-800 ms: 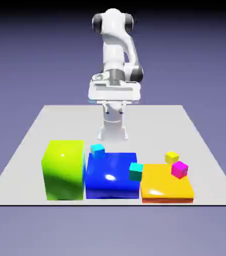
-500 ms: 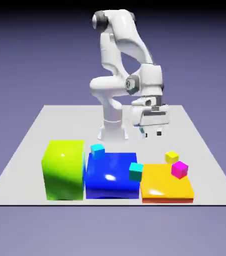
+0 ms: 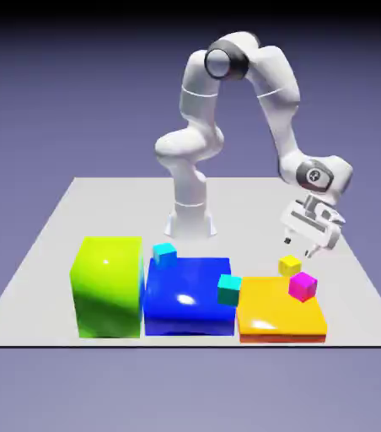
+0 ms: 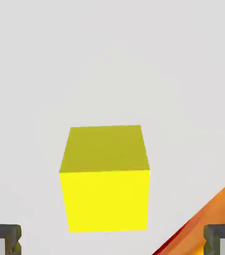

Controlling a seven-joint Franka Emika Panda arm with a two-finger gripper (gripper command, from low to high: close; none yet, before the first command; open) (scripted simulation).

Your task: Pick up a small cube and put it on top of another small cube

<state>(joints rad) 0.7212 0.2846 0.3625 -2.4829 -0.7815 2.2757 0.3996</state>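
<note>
yellow cube (image 4: 104,199) below the open tool (image 3: 297,248)

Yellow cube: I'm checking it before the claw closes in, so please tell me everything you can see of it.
The yellow cube is small, plain and evenly coloured, with flat faces and straight edges. Two faces show in the hand view, one bright, one darker olive. It sits flat on the pale table, behind the orange block and the magenta cube in the exterior view. The open claw hangs above it, fingertips not touching it. Its material can't be told.
</note>
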